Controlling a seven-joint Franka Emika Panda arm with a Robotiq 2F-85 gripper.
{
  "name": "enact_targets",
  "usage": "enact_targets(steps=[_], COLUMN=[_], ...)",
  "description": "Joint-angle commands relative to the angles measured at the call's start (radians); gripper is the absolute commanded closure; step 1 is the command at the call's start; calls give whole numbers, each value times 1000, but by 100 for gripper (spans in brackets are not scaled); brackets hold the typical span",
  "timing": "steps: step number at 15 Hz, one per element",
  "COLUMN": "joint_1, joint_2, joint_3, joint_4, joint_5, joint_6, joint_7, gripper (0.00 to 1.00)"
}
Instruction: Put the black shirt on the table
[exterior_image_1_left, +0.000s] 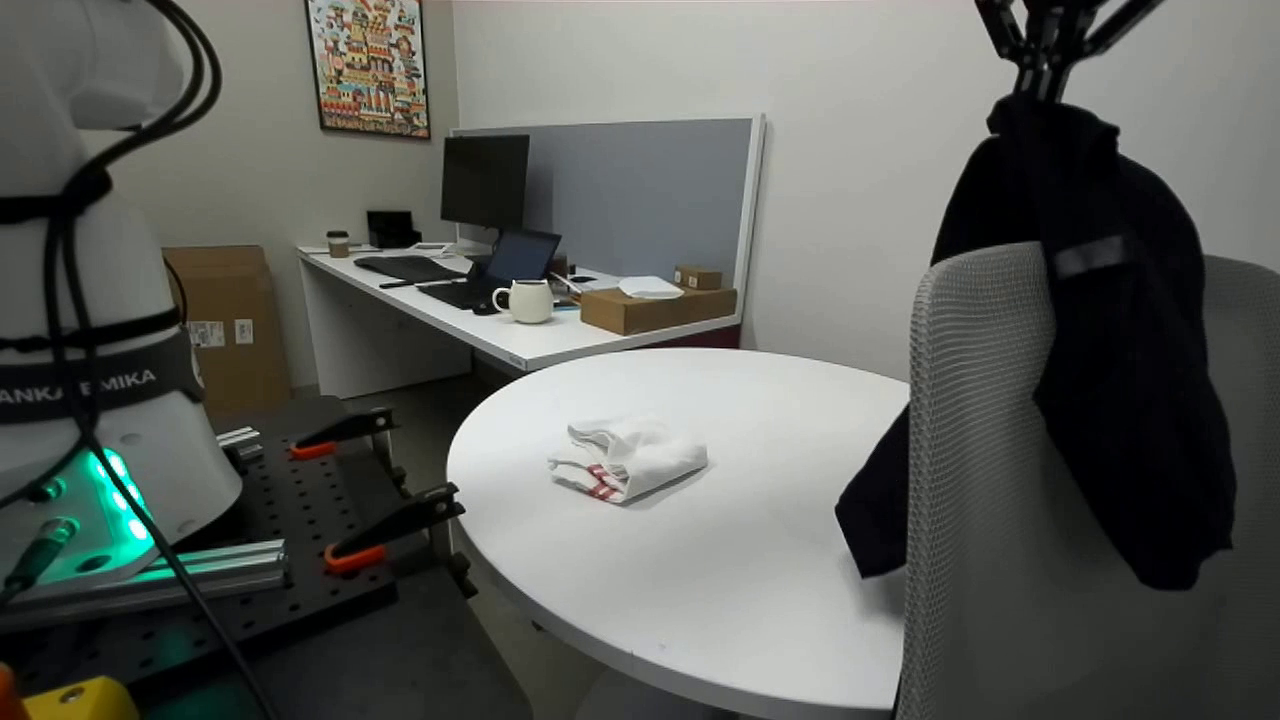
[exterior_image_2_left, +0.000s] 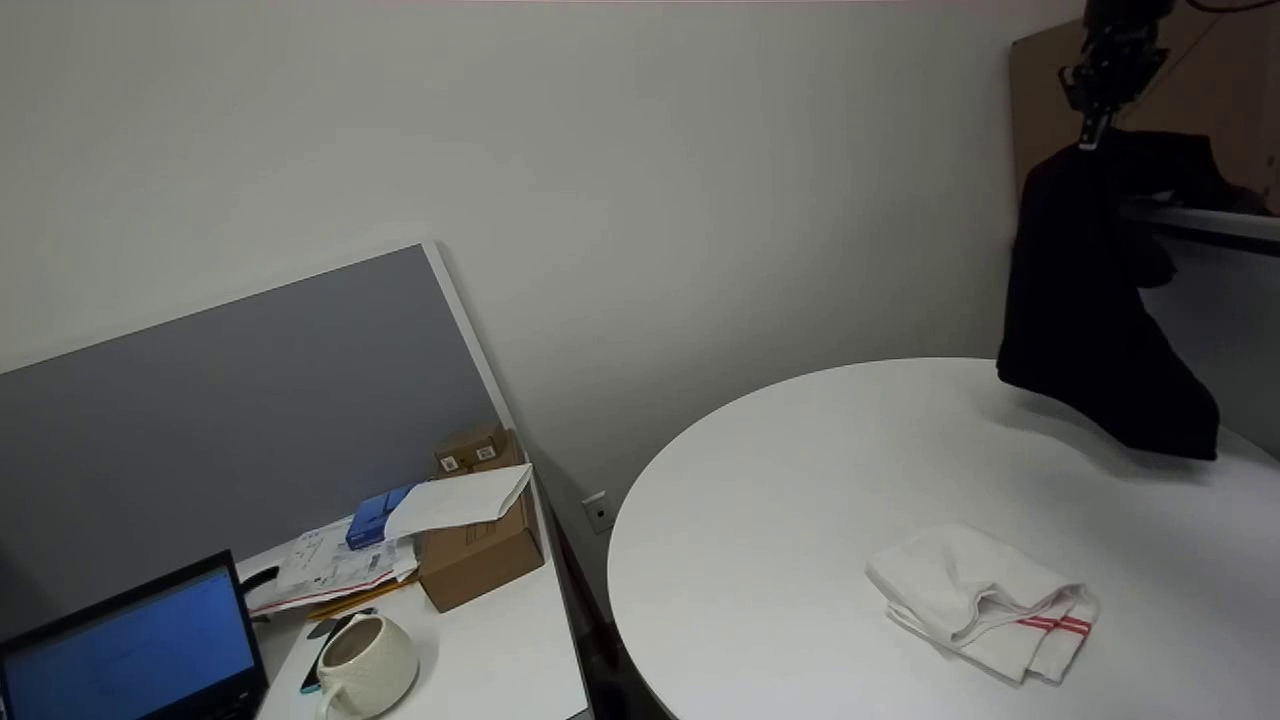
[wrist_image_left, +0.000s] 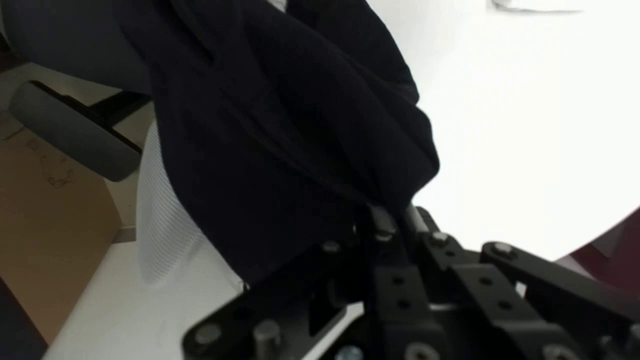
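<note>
The black shirt (exterior_image_1_left: 1130, 340) hangs limp from my gripper (exterior_image_1_left: 1042, 85), whose fingers are closed on its top. The shirt drapes across the top of the chair back, one part on the near side and one part on the table side. In an exterior view the shirt (exterior_image_2_left: 1090, 310) hangs below the gripper (exterior_image_2_left: 1092, 135), its lower edge over the far right of the round white table (exterior_image_2_left: 760, 560). I cannot tell whether that edge touches the top. In the wrist view the shirt (wrist_image_left: 280, 140) is pinched between the fingertips (wrist_image_left: 400, 217), with the table (wrist_image_left: 530, 125) below.
A mesh chair (exterior_image_1_left: 980, 420) stands against the table's edge, under the shirt. A small white folded cloth (exterior_image_1_left: 630, 460) with red marks lies on the table. A white desk (exterior_image_1_left: 540, 345) with a monitor, mug (exterior_image_1_left: 528, 301) and boxes stands behind. Clamps (exterior_image_1_left: 400, 525) edge the robot's base.
</note>
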Motion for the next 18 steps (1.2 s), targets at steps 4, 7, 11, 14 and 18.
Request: enact_targets(steps=[4, 7, 11, 14, 18], joint_1=[-10, 3, 19, 44, 59], joint_2=[9, 40, 100, 134, 216], joint_3=[63, 97, 146, 160, 169], joint_4=[382, 545, 719, 781, 853], joint_5=[139, 155, 164, 167, 145], joint_6=[-442, -609, -760, -818, -857], joint_7=[-39, -18, -6, -3, 14], gripper=[98, 98, 98, 98, 98])
